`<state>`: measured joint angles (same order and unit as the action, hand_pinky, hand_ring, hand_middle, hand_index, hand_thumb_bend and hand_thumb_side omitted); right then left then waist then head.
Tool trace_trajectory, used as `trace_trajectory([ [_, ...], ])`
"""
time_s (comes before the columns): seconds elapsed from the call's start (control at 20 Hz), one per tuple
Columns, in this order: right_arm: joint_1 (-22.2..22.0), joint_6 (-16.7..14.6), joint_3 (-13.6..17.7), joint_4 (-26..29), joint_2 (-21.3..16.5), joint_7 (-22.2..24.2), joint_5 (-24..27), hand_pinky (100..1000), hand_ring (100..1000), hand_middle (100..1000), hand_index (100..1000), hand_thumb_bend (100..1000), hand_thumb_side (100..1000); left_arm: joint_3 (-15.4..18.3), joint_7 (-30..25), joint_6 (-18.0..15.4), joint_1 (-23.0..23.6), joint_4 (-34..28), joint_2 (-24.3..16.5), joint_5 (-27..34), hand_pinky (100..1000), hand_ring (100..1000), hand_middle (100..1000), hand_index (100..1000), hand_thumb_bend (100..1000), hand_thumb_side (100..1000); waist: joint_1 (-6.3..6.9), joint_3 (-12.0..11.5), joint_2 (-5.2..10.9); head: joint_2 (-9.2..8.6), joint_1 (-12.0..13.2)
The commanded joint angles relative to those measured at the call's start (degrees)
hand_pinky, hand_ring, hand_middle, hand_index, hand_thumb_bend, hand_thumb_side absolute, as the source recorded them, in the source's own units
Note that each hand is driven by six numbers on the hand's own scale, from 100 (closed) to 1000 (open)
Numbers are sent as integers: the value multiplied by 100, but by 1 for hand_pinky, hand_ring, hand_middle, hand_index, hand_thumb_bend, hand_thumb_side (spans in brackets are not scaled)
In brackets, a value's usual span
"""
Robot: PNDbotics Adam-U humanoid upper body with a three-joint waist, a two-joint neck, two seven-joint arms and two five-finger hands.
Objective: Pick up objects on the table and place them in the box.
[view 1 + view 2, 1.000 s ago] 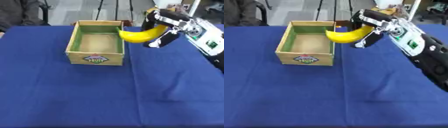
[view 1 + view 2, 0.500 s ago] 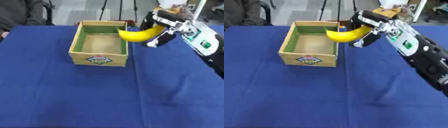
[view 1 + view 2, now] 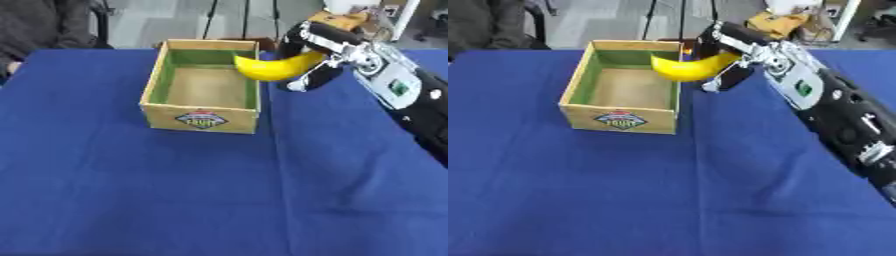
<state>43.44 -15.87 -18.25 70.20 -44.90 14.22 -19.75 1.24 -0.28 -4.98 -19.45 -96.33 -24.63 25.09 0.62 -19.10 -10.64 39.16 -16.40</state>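
While gripped by right hand (image 3: 308, 47), banana (image 3: 273, 67) above box (image 3: 200, 119), label unreadable

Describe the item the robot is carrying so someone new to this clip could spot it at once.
On the blue table stands an open wooden box with a green lining. Above its right wall, the right hand grips a banana: curved, plain yellow, the only fruit in view.
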Motion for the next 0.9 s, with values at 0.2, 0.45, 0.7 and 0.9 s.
trace_trajectory([
  [0.2, 182, -27, 148, -175, -53, -92, -120, 579, 476, 481, 618, 476, 100, -56, -82, 22, -185, -139, 8, 43, 789, 833, 820, 902, 1000, 717, 30, -129, 30, -92, -128],
  [0.45, 224, -32, 189, -388, 21, -135, -171, 579, 473, 479, 617, 476, 100, -137, -154, 57, -270, -159, 61, 70, 789, 833, 820, 902, 1000, 717, 56, -280, -6, -126, -231],
  [0.7, 293, -61, 215, -573, 88, -166, -224, 579, 472, 478, 616, 476, 100, -216, -225, 92, -335, -172, 122, 95, 789, 833, 820, 902, 1000, 719, 56, -398, -36, -154, -314],
  [0.9, 334, -81, 233, -695, 140, -198, -269, 579, 471, 478, 616, 476, 100, -292, -294, 124, -394, -188, 145, 113, 790, 834, 820, 902, 1000, 721, 50, -467, -69, -187, -361],
])
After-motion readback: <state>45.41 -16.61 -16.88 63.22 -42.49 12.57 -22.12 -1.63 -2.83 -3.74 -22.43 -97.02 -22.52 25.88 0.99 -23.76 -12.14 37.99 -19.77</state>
